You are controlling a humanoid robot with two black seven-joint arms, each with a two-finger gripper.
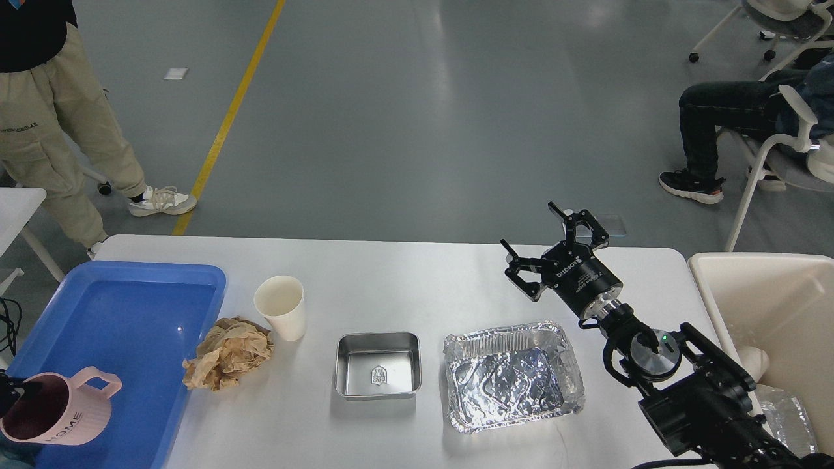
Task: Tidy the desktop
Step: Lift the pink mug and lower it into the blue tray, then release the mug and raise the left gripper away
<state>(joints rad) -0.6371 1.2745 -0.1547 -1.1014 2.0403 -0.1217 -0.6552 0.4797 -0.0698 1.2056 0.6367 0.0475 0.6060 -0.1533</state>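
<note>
The white desktop (pixel 404 280) carries a white paper cup (pixel 280 306), a crumpled brown paper (pixel 228 352), a small steel tray (pixel 378 365) and a foil tray (pixel 512 375). A pink mug (pixel 57 409) marked HOME hangs tilted over the near left corner of the blue tray (pixel 137 306). Only a dark tip of my left gripper (pixel 8 393) shows at the view's left edge, gripping the mug's rim. My right gripper (pixel 531 228) stands open and holds nothing, above the table's far edge behind the foil tray.
A cream bin (pixel 769 286) stands off the table's right end, with a clear plastic piece (pixel 785 417) in it. A person (pixel 58 111) stands at the far left, another sits on a chair (pixel 769 124) at the far right.
</note>
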